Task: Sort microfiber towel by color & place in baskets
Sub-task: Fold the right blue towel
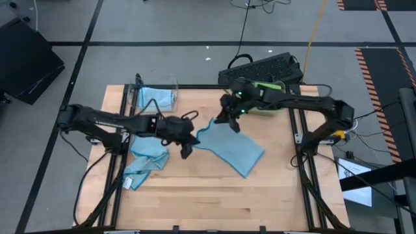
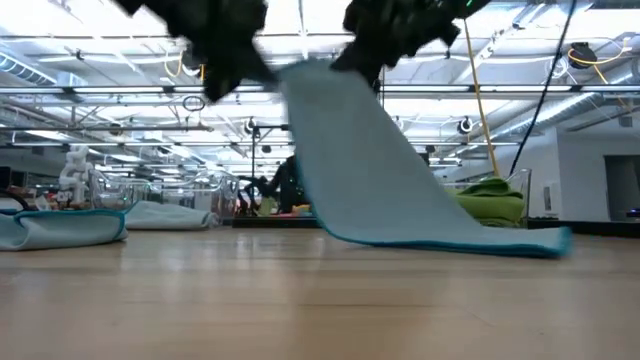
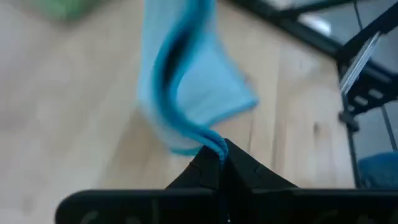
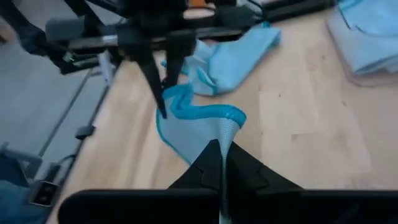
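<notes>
Wooden tabletop in a large indoor workspace.

A light wood tabletop (image 1: 214,195) sits on a grey floor (image 1: 162,23). A black box-like object lies just beyond its far edge, with a yellow cable (image 1: 314,29) and black cable (image 1: 244,26) trailing away.

I found no words, labels, brand marks or numbers that I could read on anything in any of my views; whatever print there might have been was too small or blurred.
</notes>
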Robot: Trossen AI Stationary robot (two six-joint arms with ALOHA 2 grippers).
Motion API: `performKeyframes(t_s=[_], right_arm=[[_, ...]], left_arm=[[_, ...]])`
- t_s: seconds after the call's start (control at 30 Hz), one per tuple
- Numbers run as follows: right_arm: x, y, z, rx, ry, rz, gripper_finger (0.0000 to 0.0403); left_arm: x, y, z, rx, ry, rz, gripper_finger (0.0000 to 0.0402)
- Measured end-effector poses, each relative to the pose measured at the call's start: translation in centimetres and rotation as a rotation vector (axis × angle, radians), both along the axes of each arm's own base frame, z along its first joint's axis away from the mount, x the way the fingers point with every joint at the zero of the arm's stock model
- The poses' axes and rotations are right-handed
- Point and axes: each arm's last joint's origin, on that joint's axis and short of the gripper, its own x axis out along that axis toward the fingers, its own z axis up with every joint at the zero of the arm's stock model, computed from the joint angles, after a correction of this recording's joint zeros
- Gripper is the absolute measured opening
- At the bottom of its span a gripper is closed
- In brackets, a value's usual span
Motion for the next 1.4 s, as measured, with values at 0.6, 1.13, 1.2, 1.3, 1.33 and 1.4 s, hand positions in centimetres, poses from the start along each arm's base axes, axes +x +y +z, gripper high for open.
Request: performKeyframes(t_s=[0.6,1.13,1.2,1.3,1.33,1.4], right_arm=[[-5.4,10.5,9.2,0.031,-0.269,-0.075,0.0000],[-6.3,15.3,13.7,0.326,-0.375,-0.100,0.0000],[-6.3,15.3,13.6,0.331,-0.355,-0.105,0.0000],[-6.3,15.0,13.0,0.297,-0.305,-0.118,0.0000],[-6.3,14.8,12.8,0.288,-0.280,-0.128,0.0000],[-6.3,14.4,12.0,0.272,-0.213,-0.155,0.0000]], left_arm=[[-2.0,-1.7,17.8,0.129,-0.145,-0.151,0.0004],[-3.9,-4.2,22.9,-0.061,-0.340,-0.397,0.0005],[-3.7,-3.9,22.6,-0.032,-0.340,-0.395,0.0008],[-3.2,-3.3,21.6,0.011,-0.284,-0.373,0.0004],[-3.2,-3.1,21.1,0.028,-0.247,-0.364,0.0004],[-2.5,-2.8,19.7,0.064,-0.171,-0.341,0.0006]])
